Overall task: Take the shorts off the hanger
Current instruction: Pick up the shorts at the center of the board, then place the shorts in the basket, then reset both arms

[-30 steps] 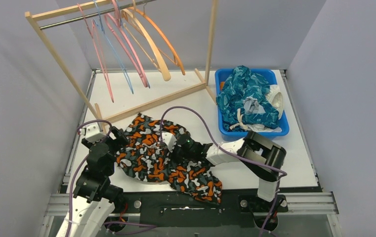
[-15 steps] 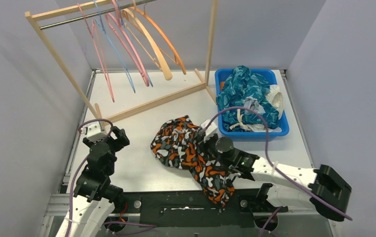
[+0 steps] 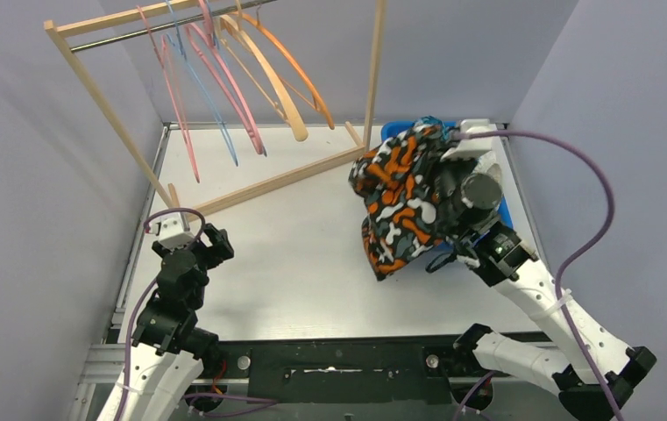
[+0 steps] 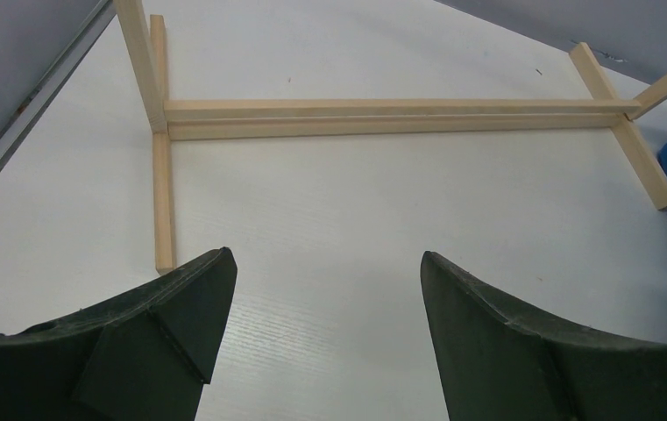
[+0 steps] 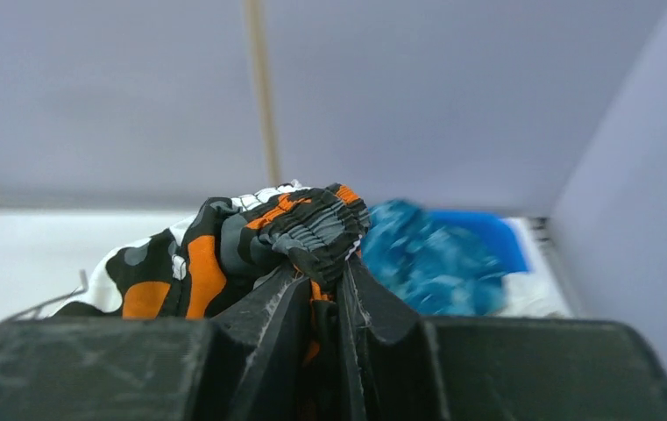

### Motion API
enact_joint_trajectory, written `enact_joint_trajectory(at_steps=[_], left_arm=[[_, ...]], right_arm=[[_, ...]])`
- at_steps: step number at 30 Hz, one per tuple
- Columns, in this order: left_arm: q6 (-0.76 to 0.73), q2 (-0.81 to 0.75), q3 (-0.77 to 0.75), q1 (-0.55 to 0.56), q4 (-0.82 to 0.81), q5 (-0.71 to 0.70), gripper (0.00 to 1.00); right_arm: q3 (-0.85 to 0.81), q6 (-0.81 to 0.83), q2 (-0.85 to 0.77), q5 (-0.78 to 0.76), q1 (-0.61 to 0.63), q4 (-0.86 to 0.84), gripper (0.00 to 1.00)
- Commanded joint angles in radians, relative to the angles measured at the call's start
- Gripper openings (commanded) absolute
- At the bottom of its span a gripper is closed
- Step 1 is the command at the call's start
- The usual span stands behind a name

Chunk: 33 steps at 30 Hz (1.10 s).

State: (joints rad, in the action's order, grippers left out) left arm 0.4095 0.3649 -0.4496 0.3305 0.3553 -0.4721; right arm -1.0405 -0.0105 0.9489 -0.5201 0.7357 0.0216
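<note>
Pinching ruched, crumpled camouflage shorts

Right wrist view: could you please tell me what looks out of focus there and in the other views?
Right wrist view: shorts sharp at the right hand, bin behind blurred. Left wrist view: rack crisp. Top view: sharp, evenly lit.

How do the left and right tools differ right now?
The left tool stands open and empty; the right tool is shut on the camouflage shorts. The left tool sits low over the table; the right tool is up high by the blue bin. Both are dark.
</note>
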Motion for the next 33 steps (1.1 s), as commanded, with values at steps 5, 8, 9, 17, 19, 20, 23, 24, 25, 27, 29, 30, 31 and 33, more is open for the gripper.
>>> enact_joint_trajectory(at_steps=[5, 8, 9, 17, 19, 20, 23, 24, 25, 27, 29, 30, 31, 33], left_arm=[[-0.008, 0.005, -0.023, -0.005, -0.060, 0.026, 0.77], [-0.010, 0.003, -0.024, -0.005, -0.061, 0.035, 0.77], [-0.011, 0.003, -0.024, -0.005, -0.062, 0.041, 0.77], [-0.021, 0.011, -0.041, -0.003, -0.076, 0.169, 0.82], [0.035, 0.024, -0.067, -0.004, -0.026, 0.159, 0.83], [0.068, 0.041, -0.089, -0.004, 0.009, 0.135, 0.83], [0.104, 0.108, -0.197, -0.004, 0.142, 0.081, 0.83], [0.120, 0.133, -0.255, -0.004, 0.199, 0.054, 0.83], [0.145, 0.161, -0.301, -0.004, 0.255, 0.016, 0.83], [0.237, 0.213, -0.397, -0.003, 0.390, -0.087, 0.83], [0.305, 0.246, -0.471, -0.003, 0.493, -0.155, 0.84], [0.311, 0.255, -0.503, -0.003, 0.524, -0.168, 0.83], [0.306, 0.260, -0.540, -0.004, 0.548, -0.182, 0.83], [0.290, 0.262, -0.581, -0.003, 0.582, -0.214, 0.83]], right_arm=[[-0.367, 0.120, 0.192, 0.089, -0.347, 0.078, 0.00], [-0.357, 0.066, 0.269, 0.179, -0.433, 0.141, 0.00], [-0.323, 0.036, 0.293, 0.210, -0.457, 0.160, 0.00], [-0.108, -0.159, 0.442, 0.436, -0.599, 0.317, 0.32], [-0.113, -0.180, 0.402, 0.416, -0.608, 0.328, 0.54], [-0.121, -0.181, 0.378, 0.412, -0.612, 0.328, 0.64], [-0.175, -0.178, 0.291, 0.409, -0.615, 0.357, 0.84], [-0.200, -0.174, 0.254, 0.409, -0.616, 0.375, 0.86], [-0.226, -0.174, 0.227, 0.407, -0.617, 0.400, 0.88], [-0.250, -0.180, 0.165, 0.395, -0.616, 0.429, 0.93], [-0.239, -0.189, 0.090, 0.404, -0.617, 0.434, 0.97], [-0.226, -0.192, 0.048, 0.418, -0.616, 0.432, 0.98], [-0.208, -0.202, 0.008, 0.430, -0.617, 0.427, 0.98], [-0.154, -0.231, -0.080, 0.453, -0.616, 0.411, 0.98]])
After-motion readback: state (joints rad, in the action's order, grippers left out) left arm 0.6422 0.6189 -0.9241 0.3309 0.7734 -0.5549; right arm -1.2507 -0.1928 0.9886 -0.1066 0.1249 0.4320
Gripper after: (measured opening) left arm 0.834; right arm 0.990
